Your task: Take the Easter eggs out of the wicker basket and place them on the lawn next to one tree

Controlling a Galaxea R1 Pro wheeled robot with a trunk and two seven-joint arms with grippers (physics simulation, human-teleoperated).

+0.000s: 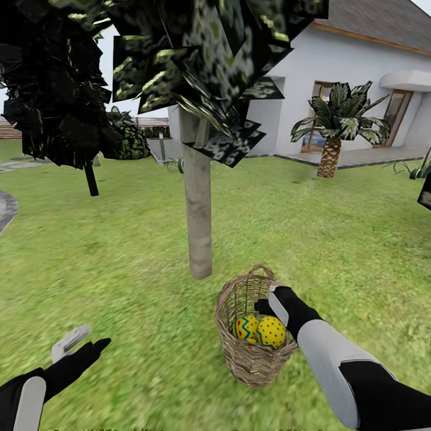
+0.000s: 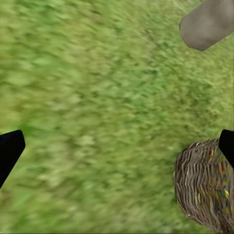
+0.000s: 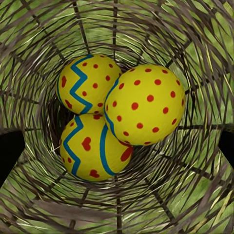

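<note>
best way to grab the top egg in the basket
Come straight down through the basket's open mouth, where the right gripper already sits. Close on the red-dotted egg across its rounded middle: it lies highest, resting on the other two eggs, and the wicker walls block any sideways approach.

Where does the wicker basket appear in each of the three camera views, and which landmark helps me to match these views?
Head view: the wicker basket stands on the lawn, low and right of centre, near the tree trunk.
Left wrist view: its woven side sits at the lower right corner.
Right wrist view: seen from above, its wall rings the three Easter eggs.
Shared landmark: the brown weave over green grass.
</note>
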